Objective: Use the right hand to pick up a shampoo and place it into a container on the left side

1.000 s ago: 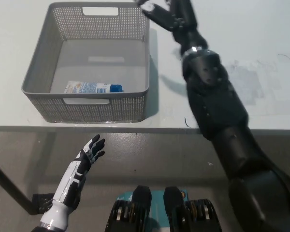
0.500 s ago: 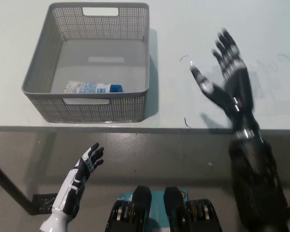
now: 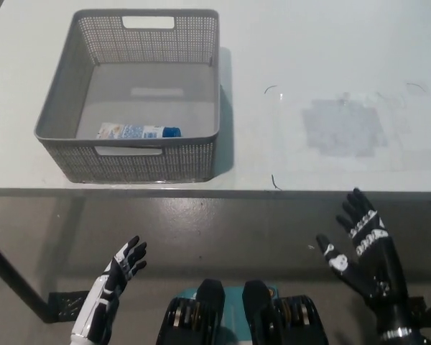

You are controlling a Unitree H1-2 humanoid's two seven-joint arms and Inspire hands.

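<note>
A white shampoo tube with a blue cap [image 3: 138,131] lies on its side inside the grey mesh basket [image 3: 72,97], near the front wall. The basket stands at the table's left. My black right hand [image 3: 363,251] is open, fingers spread, below the table's front edge at the lower right, far from the basket and holding nothing. My white left hand [image 3: 122,264] rests open at the lower left, also below the table edge.
The white table [image 3: 330,79] stretches to the right of the basket, with a faint grey patch [image 3: 343,128] and a few small dark marks on it. The table's front edge [image 3: 273,191] runs across the middle of the view.
My right arm has drawn back from the basket's far right corner, across the table and down below its front edge. The left hand has sunk slightly lower. The shampoo has stayed in the basket.
</note>
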